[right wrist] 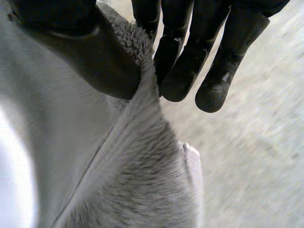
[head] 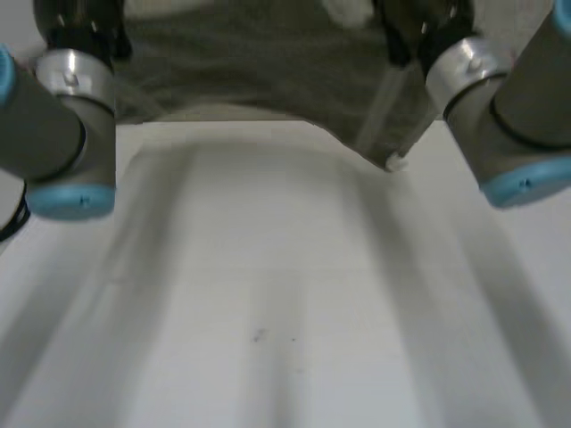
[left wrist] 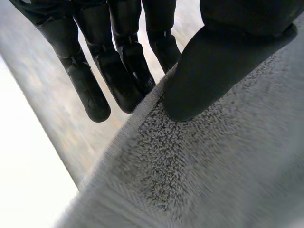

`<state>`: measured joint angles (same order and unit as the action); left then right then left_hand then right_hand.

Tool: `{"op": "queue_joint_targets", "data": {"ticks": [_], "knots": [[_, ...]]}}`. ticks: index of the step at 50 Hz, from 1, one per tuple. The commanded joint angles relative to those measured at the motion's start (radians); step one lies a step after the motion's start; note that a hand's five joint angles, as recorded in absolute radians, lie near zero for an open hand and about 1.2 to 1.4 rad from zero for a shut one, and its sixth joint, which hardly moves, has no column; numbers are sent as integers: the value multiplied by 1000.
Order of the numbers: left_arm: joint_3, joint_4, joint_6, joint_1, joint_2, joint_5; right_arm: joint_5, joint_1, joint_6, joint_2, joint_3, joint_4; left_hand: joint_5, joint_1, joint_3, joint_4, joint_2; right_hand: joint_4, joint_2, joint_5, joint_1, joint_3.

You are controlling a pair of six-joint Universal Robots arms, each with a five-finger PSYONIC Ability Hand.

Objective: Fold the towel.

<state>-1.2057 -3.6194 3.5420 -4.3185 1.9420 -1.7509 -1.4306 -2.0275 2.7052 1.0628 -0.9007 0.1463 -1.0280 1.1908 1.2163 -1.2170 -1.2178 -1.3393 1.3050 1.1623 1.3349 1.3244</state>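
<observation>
1. Two hands on towel (head: 268, 71), one at each end. In head view it spans the upper part of the frame between left arm (head: 53, 134) and right arm (head: 517, 116).
2. Left hand (left wrist: 118, 71): thumb pressed down on the terry face, fingers nearly straight just behind the hem. The hem sits betw. thumb and fingers, so it reads as a pinch on the edge, not a full wrap.
3. Right hand (right wrist: 190, 61): same grip mirrored. Thumb lies on one face, fingers on the other, and a bunched ridge of cloth runs up into the pinch. Fingers only lightly bent.
4. Towel posn: appears lifted. Its lower edge droops to a low point at upper right of centre, where a small white tag (head: 393, 162) hangs. Right side sags lower than left.
5. Table (head: 268, 312): white top, takes up the centre and lower frame of head view.
6. Key relation: towel's long axis runs left-right across the frame, hand to hand, at the far edge of the table. Neither hand is nearer, as both are at the cloth.
7. Judgement: fold not yet made. Next move prob. needs both hands to travel together toward the lower frame to lay the cloth flat.
8. Risk (est.): the shallow edge pinches could slip, and the uneven sag may skew the lay.
</observation>
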Motion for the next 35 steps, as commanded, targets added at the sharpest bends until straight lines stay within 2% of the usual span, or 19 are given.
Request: {"op": "queue_joint_targets", "data": {"ticks": [1, 5, 7, 15, 17, 18, 22, 24, 27, 29, 35], "knots": [[-325, 5, 8, 2, -18, 19, 27, 10, -88, 2, -235, -17, -194, 205, 180, -179, -178, -57, 91, 59, 61, 72], [-445, 1, 9, 5, -3, 45, 38, 16, -105, -26, -404, -11, -194, 205, 180, -179, -178, -57, 91, 59, 61, 72], [-543, -11, 9, 6, 21, 86, 39, 21, -108, -49, -450, -11, -194, 205, 180, -179, -178, -57, 91, 59, 61, 72], [-627, -16, 11, 5, 48, 154, 41, 26, -117, -70, -613, -7, -194, 205, 180, -179, -178, -57, 91, 59, 61, 72], [-632, -15, 11, 3, 48, 154, 41, 32, -116, -63, -633, -5, -194, 205, 180, -179, -178, -2, 37, 5, 7, 17], [-635, -15, 11, 2, 43, 156, 39, 39, -111, -49, -648, -4, -194, 205, 180, -179, -178, 120, -86, -117, -115, -105], [-640, -16, 9, 0, 34, 156, 38, 53, -97, -21, -667, -2, -194, 205, 180, -179, -178, 294, -260, -292, -290, -279], [-640, -16, 9, 0, 31, 156, 39, 62, -68, -4, -687, 1, -194, 205, 180, -179, -178, 467, -432, -464, -462, -452], [-641, -15, 8, 0, 20, 156, 38, 69, -45, -1, -693, 6, -194, 205, 180, -179, -178, 520, -486, -518, -516, -505], [-646, -16, 8, 0, 15, 156, 39, 85, 10, 2, -704, 31, -194, 205, 180, -179, -178, 655, -620, -652, -650, -640], [-663, -33, 8, 0, 12, 156, 55, 116, 61, 6, -712, 44, -194, 205, 180, -179, -178, 711, -677, -709, -707, -696]]}}
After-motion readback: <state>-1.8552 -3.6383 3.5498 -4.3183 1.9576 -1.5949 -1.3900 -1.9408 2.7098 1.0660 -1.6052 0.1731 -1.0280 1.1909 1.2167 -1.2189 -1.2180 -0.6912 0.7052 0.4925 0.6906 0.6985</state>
